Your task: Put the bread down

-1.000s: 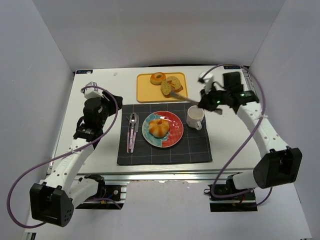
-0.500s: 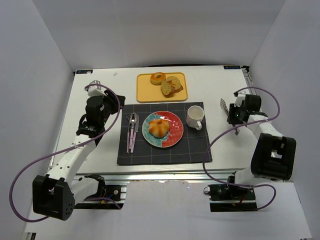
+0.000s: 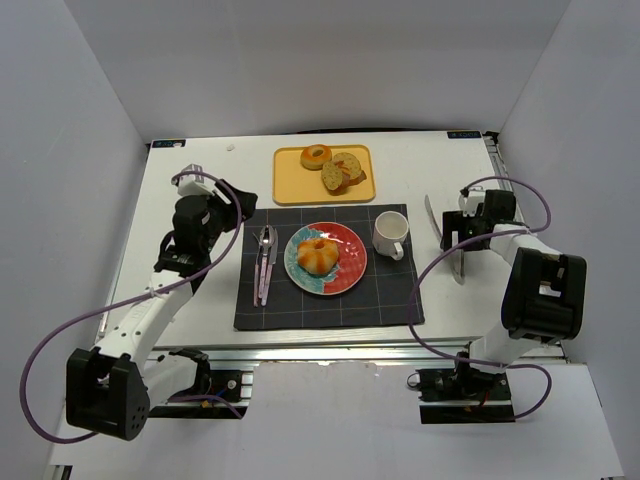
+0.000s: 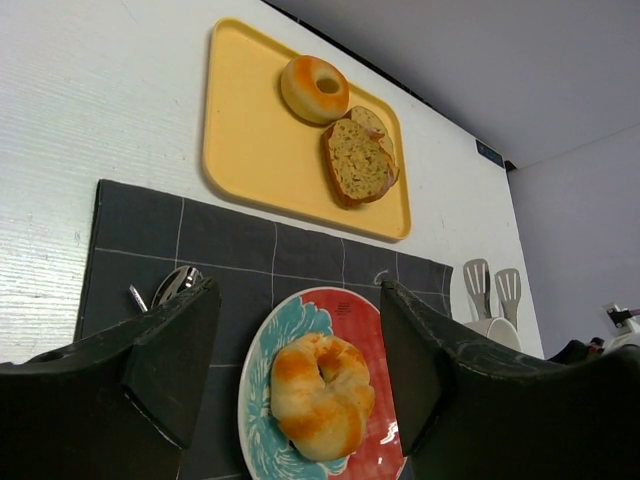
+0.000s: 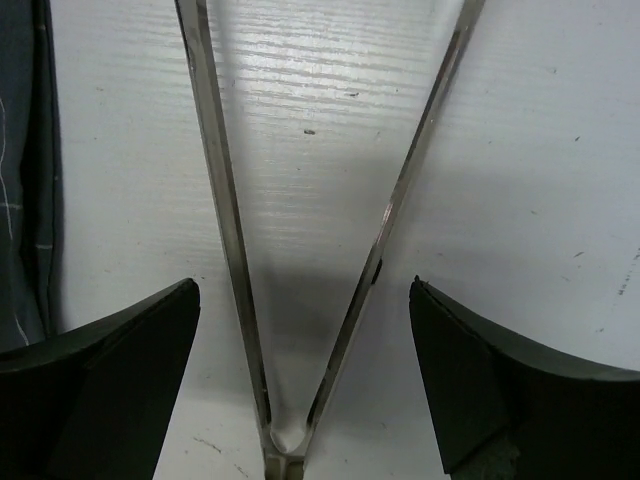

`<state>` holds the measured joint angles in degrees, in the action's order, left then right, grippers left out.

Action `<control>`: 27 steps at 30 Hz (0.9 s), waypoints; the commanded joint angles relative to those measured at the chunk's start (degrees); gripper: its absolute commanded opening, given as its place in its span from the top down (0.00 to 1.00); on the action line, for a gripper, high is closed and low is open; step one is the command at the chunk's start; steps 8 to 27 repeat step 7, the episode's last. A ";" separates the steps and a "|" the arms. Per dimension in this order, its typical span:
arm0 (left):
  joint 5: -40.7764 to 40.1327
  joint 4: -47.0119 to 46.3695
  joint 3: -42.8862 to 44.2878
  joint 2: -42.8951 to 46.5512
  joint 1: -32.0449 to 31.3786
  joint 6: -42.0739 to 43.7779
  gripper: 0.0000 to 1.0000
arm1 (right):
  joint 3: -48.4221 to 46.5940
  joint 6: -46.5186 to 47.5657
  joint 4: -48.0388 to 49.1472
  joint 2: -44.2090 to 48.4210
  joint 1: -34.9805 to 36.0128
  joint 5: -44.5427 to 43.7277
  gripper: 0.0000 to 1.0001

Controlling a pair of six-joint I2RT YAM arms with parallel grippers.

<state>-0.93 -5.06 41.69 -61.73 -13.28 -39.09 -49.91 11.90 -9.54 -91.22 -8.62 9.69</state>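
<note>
The bread, a golden-orange bun with pale segments, lies on the red and teal plate in the middle of the dark placemat. In the left wrist view the bread sits on the plate just beyond my left gripper, which is open and empty. From above, the left gripper hovers over the mat's far left corner. My right gripper is open over the white table right of the mat. It straddles metal tongs that lie flat, and its fingers do not touch them.
A yellow tray at the back holds a glazed donut and bagel halves. A white mug stands right of the plate. A spoon and other cutlery lie on the placemat left of the plate.
The right arm swung from the tray to the table's right side with the tongs, laid them down and opened its jaws. The left gripper opened wider and shifted slightly.
</note>
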 commanded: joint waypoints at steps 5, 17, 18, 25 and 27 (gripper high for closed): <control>5.04 -1.09 0.40 -1.36 0.27 -0.20 0.26 | -5.72 6.38 0.12 10.35 -0.43 0.32 0.11; 6.98 -1.62 1.28 -2.07 0.27 0.24 0.28 | -6.51 4.89 1.36 13.77 -0.43 1.29 0.11; 6.98 -1.62 1.28 -2.07 0.27 0.24 0.28 | -6.51 4.89 1.36 13.77 -0.43 1.29 0.11; 6.98 -1.62 1.28 -2.07 0.27 0.24 0.28 | -6.51 4.89 1.36 13.77 -0.43 1.29 0.11; 6.98 -1.62 1.28 -2.07 0.27 0.24 0.28 | -6.51 4.89 1.36 13.77 -0.43 1.29 0.11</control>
